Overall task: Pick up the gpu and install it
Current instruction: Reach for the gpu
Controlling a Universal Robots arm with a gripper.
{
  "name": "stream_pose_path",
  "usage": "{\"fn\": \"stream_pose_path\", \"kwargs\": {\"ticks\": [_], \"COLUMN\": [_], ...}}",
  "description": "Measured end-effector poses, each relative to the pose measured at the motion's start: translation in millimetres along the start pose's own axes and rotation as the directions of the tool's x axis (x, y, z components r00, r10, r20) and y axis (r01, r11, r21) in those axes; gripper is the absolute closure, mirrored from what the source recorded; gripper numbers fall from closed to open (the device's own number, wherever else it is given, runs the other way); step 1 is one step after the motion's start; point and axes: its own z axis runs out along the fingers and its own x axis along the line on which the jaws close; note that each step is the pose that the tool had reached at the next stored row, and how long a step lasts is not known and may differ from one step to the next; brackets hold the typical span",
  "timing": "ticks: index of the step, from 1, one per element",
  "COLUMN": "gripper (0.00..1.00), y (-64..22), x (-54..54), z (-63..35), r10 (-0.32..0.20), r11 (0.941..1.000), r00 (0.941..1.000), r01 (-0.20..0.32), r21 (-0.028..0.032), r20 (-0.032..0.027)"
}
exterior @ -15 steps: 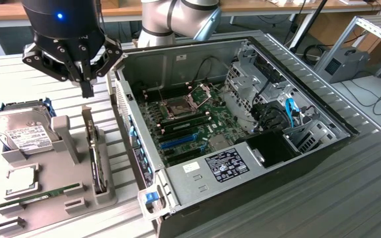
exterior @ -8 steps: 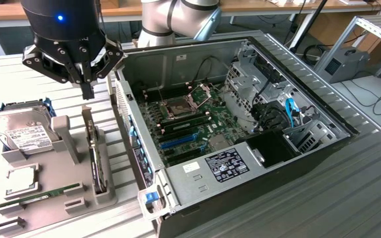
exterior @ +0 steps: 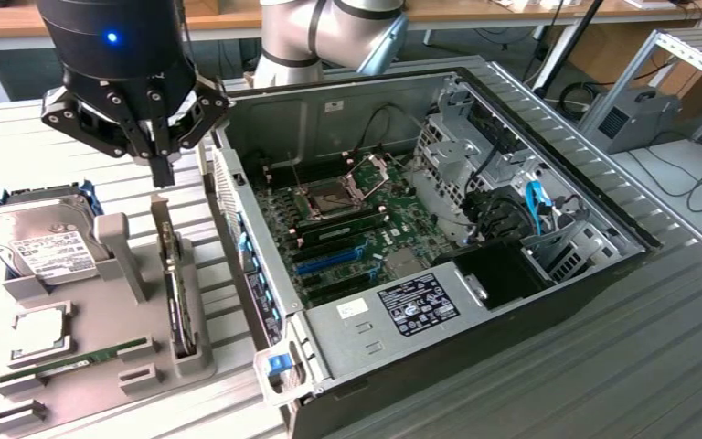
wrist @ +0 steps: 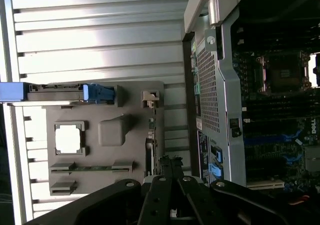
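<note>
The gpu stands on edge in a slot of the grey holder tray, its thin green board and metal end facing up. My gripper hangs a short way above the gpu's far end, fingers shut together with nothing between them. In the wrist view the shut fingertips sit over the edge-on gpu, which lies along the tray's side nearest the open computer case.
The open case lies beside the tray, showing the motherboard with blue slots. On the tray are a hard drive in a blue caddy, a processor chip and a memory stick. Slatted metal table all around.
</note>
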Motion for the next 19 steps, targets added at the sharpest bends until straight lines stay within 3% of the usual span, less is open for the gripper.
{"fn": "stream_pose_path", "kwargs": {"ticks": [19], "gripper": [0.89], "y": [-13.7], "x": [-1.1], "z": [-0.3], "r10": [0.0], "r11": [1.0], "r00": [1.0], "r01": [0.0], "r21": [0.0001], "r20": [0.0]}}
